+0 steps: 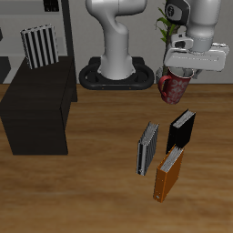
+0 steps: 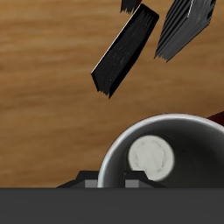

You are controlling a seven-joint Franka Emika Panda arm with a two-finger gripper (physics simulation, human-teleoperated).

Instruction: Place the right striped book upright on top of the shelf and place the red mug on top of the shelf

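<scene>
Wooden table [image 1: 100, 173] with visible grain, seen from the front and above; behind it the robot's white base column stands on a dark round foot, and a grey shelving rack [image 1: 41, 7] and a potted plant [image 1: 167, 27] occupy the background. The shelf [image 1: 36, 105], a low matte-black box with a flat top, stands at the side of the table away from the loose books. The right striped book [image 1: 39, 47], with bold black-and-white vertical stripes, stands upright on the shelf's top near its back edge; the remainder of that top surface is bare. The gripper [image 1: 176, 75] is raised above the table near the back, beside the base, with the red mug [image 1: 173, 87] hanging beneath it; the wrist view looks straight down into the mug's pale interior [image 2: 157, 157], its rim just in front of the finger bases, so the pincer appears clamped on the mug. Between mug and shelf the wood is open, apart from the robot's foot farther back. Three books lie toward the table's front edge, below and forward of the mug: a black book [image 1: 182, 128], a greyer striped book [image 1: 148, 148] and an orange-brown book [image 1: 167, 174], near one another; the wrist view shows the black book [image 2: 124, 50] and the striped one [image 2: 184, 26] lying apart on the wood.
</scene>
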